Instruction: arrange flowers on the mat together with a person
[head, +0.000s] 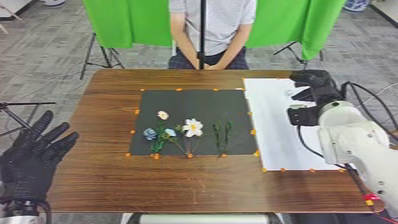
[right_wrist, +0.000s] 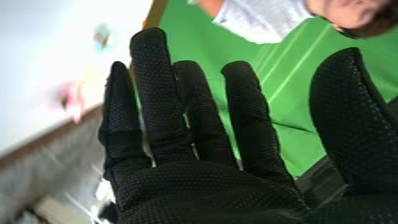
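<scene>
Left hand (head: 27, 162) and right hand (head: 314, 84), fingers straight, flank the largest flower (head: 193, 126), bloom forward.

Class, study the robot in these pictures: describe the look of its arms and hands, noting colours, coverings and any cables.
The right arm has a smooth, rounded white shell, with black cables looping beside it. The right hand wears a black glove of finely textured fabric. The left hand is gloved in black too, with a dark band at the wrist above a pale arm section.
</scene>
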